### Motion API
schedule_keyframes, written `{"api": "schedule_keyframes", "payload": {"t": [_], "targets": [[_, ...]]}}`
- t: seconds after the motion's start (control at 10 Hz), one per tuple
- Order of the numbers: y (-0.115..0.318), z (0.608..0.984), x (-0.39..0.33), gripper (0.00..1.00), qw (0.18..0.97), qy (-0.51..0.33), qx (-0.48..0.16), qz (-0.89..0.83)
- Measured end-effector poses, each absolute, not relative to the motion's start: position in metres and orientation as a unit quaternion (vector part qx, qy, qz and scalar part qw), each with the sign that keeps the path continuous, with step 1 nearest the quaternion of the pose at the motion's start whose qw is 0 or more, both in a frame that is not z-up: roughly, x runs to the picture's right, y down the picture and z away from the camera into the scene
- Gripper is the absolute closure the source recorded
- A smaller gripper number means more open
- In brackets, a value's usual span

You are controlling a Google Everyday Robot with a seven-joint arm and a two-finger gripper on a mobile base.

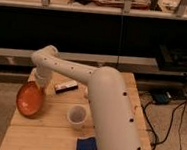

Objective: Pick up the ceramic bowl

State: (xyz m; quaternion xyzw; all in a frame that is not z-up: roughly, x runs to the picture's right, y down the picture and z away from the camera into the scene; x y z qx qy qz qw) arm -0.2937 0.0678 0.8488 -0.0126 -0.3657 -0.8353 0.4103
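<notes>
So the gripper [40,87] at middle left is clamped on the rim of the glossy orange-brown ceramic bowl [29,101], which is tilted at the left edge of the wooden table [46,131].

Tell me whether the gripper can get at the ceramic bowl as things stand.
Probably yes: the gripper sits at the upper right rim of the ceramic bowl, with nothing between them; the white cup stands apart, further right.

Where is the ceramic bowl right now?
In the camera view the ceramic bowl is tilted at the left edge of the wooden table, with the gripper at its upper right rim and the white cup further right.
</notes>
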Motion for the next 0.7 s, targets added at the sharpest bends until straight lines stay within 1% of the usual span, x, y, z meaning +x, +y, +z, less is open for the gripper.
{"api": "schedule_keyframes", "payload": {"t": [0.4,0.7], "targets": [[0.05,0.83,-0.287,0.86,0.405,-0.364,-0.008,-0.839],[0.05,0.833,-0.286,0.86,0.402,-0.364,-0.005,-0.84]]}}
